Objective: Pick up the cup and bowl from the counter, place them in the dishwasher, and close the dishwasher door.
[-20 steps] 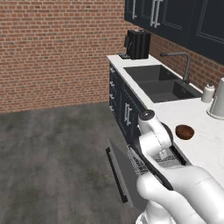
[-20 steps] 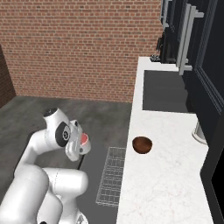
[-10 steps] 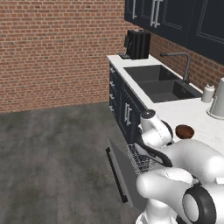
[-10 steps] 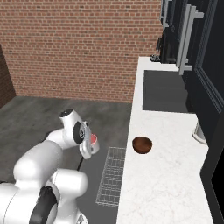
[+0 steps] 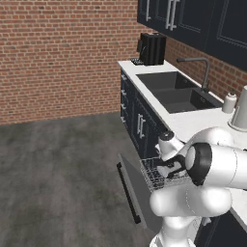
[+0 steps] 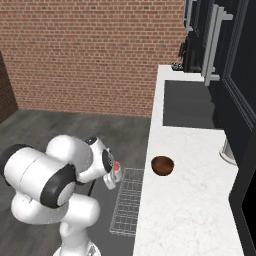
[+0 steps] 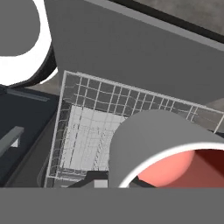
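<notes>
The small pinkish-red cup with a white rim (image 6: 116, 169) sits clamped in the gripper (image 6: 113, 176), directly above the pale wire rack (image 7: 92, 131) pulled out of the dark grey dishwasher (image 5: 159, 179). Below the gripper lies the flat grey dishwasher door (image 7: 144, 57), dropped open. Off to the gripper's side, well apart, the glossy reddish-brown bowl (image 6: 162, 165) rests on the white marble-like bench (image 6: 190, 210).

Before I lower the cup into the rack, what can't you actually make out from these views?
- Pincer fingertips: in the right base view the cup covers them; whether they clamp it is unclear.
- Cup in the hand view: cut off by the bottom edge.
- Dishwasher rack: the arm hides its near part in the left base view.
- Bowl: hidden by the arm in the left base view.
</notes>
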### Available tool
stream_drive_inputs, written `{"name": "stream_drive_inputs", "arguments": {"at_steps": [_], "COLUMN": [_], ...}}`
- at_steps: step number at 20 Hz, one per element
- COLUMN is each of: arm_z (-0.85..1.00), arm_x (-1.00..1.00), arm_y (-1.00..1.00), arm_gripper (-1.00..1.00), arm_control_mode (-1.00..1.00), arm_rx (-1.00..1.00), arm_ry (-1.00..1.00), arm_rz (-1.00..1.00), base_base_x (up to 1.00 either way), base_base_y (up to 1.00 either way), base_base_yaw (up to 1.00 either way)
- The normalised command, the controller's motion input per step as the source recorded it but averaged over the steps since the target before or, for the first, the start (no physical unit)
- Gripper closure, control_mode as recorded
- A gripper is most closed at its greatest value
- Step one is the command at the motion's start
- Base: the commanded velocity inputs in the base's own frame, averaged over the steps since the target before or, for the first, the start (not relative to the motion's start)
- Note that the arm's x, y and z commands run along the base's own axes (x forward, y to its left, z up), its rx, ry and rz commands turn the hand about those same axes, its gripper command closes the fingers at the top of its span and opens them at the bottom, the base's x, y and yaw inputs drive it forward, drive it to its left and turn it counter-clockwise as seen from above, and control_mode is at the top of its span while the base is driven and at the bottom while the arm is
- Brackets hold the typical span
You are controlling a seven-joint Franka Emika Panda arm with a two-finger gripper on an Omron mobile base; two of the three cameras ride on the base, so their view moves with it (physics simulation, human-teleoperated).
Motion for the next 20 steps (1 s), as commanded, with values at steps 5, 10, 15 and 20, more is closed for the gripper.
{"name": "stream_drive_inputs", "arguments": {"at_steps": [5, 10, 15, 20], "arm_z": [-0.54, -0.49, -0.52, -0.58], "arm_x": [0.22, 0.28, 0.37, 0.41], "arm_y": [-0.12, -0.22, -0.12, 0.0], "arm_gripper": [1.0, 1.0, 1.0, 1.0], "arm_control_mode": [-1.0, -1.0, -1.0, -1.0], "arm_rx": [0.0, 0.0, 0.0, -0.02], "arm_ry": [0.0, 0.03, 0.02, 0.01], "arm_rz": [-0.02, -0.02, -0.03, -0.01], "base_base_x": [0.0, 0.0, 0.0, 0.0], "base_base_y": [0.0, 0.0, 0.0, 0.0], "base_base_yaw": [0.0, 0.0, 0.0, 0.0]}}
